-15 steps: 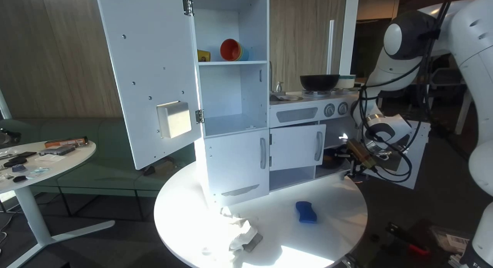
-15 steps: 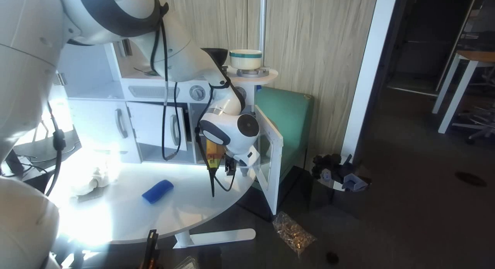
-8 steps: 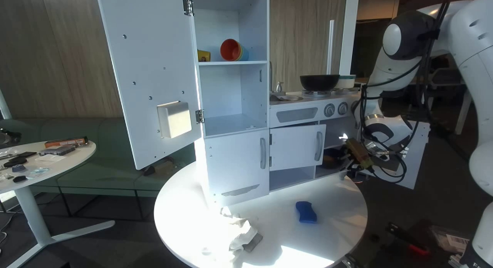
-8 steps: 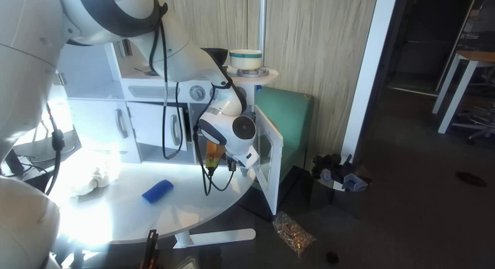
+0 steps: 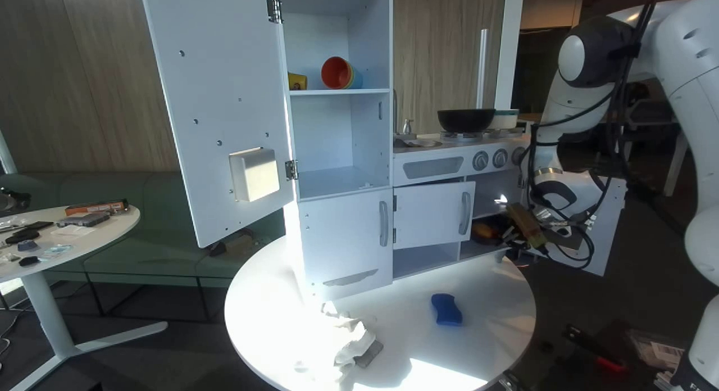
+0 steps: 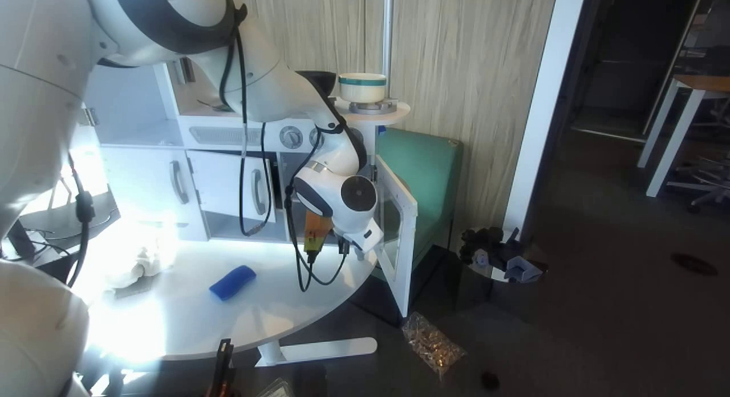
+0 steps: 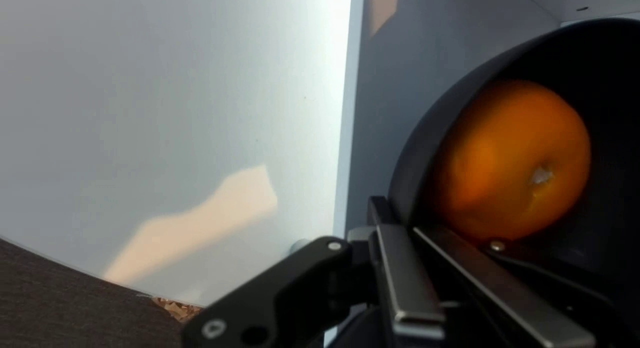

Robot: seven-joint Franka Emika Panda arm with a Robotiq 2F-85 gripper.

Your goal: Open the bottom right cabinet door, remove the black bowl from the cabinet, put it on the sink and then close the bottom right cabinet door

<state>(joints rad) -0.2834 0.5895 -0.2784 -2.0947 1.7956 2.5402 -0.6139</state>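
Note:
A black bowl (image 7: 430, 128) with an orange fruit (image 7: 520, 158) inside it is in the bottom right compartment of the toy kitchen. My gripper (image 7: 407, 225) is shut on the bowl's near rim, one finger outside the wall and one inside. In an exterior view the gripper (image 5: 510, 235) reaches into that compartment, and the bowl is mostly dark and partly covered by it. The bottom right cabinet door (image 6: 406, 254) stands wide open beside the arm. Up on the countertop is the sink (image 5: 422, 144), left of the stove.
On the stove are a black pan (image 5: 466, 120) and a white pot with a green band (image 6: 363, 90). The neighbouring lower door (image 5: 429, 214) is slightly ajar. A blue sponge (image 5: 447, 310) and a white crumpled cloth (image 5: 355, 341) lie on the round table. A tall upper door (image 5: 219, 99) hangs open.
The fingers have closed from wide open onto the bowl's rim. The wrist has shifted slightly, and the orange fruit shows more clearly in an exterior view.

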